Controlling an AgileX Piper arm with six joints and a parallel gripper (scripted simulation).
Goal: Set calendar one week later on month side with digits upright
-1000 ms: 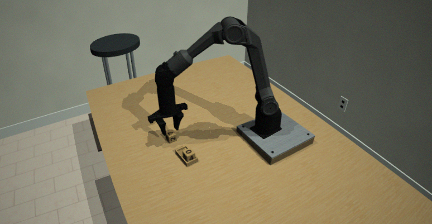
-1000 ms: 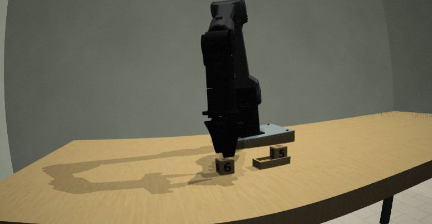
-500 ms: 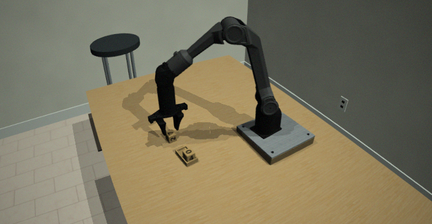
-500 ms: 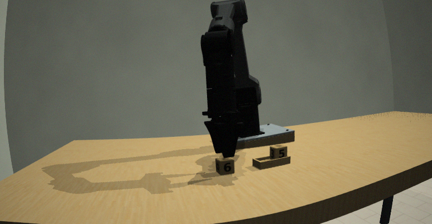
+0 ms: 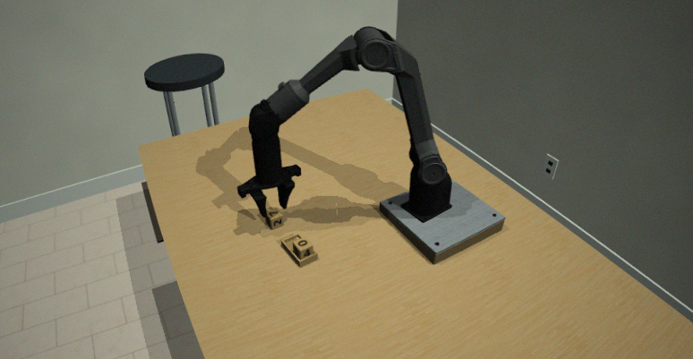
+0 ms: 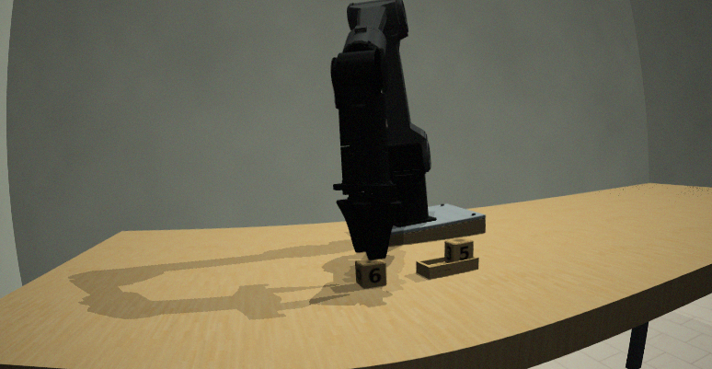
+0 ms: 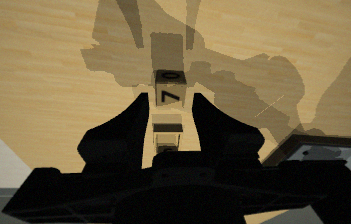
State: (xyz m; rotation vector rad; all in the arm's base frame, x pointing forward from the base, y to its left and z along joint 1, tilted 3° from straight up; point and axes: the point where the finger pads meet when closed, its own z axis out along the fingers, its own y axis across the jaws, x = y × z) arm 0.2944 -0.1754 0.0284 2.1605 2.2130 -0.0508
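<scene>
A small wooden tray (image 5: 295, 256) lies flat on the table, with one number cube (image 5: 304, 248) standing in one end of it; this cube shows 0 on top and 4 on a side, and in the exterior view (image 6: 458, 250) it shows 5. The tray's other half (image 6: 433, 268) is empty. A second cube (image 5: 275, 219) stands on the table beside the tray, showing 2 in the top view and 6 in the exterior view (image 6: 371, 273). My gripper (image 5: 272, 204) points straight down just above this cube, open, its fingertips level with the cube's top. In the wrist view the cube (image 7: 168, 89) shows 7 beyond the fingertips.
The arm's grey base plate (image 5: 441, 222) stands on the table to the right of the tray. A dark round stool (image 5: 183, 72) stands beyond the table's far edge. The table's left edge lies well away from the loose cube.
</scene>
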